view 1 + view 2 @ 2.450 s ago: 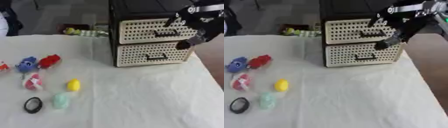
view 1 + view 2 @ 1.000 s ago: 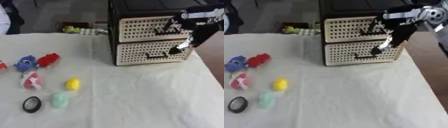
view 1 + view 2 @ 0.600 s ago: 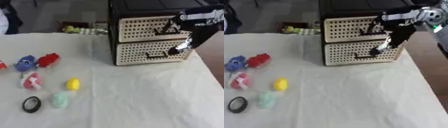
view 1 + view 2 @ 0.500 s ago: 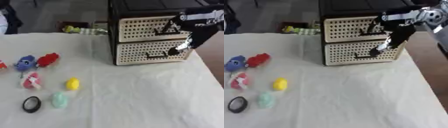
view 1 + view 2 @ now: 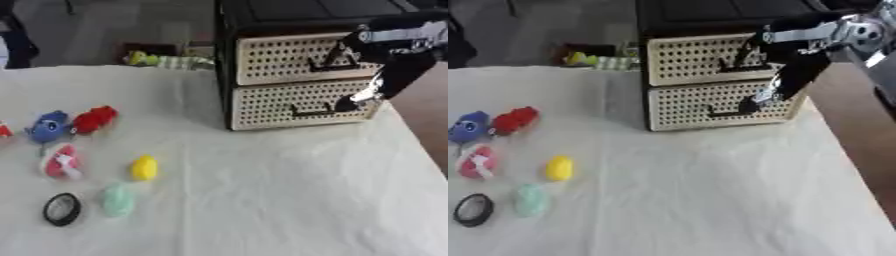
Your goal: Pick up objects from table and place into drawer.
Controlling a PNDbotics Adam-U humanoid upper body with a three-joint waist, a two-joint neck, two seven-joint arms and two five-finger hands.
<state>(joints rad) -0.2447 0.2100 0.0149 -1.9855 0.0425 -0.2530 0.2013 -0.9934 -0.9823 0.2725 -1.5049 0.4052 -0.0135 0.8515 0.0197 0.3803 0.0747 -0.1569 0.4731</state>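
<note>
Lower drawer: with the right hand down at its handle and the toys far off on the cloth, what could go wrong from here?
1. The right hand reaches the lower drawer handle from the side; its fingers may slip off.
2. The drawer unit stands loose on the white cloth; pulling could drag it instead of opening the drawer.
3. The yellow toy and its neighbours lie far left, so carries will be long.

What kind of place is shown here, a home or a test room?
Probably a test or lab room. A table under a white cloth holds a black two-drawer cabinet and a set of small toys, laid out as for practice, and a robot's right hand reaches at the lower drawer.
</note>
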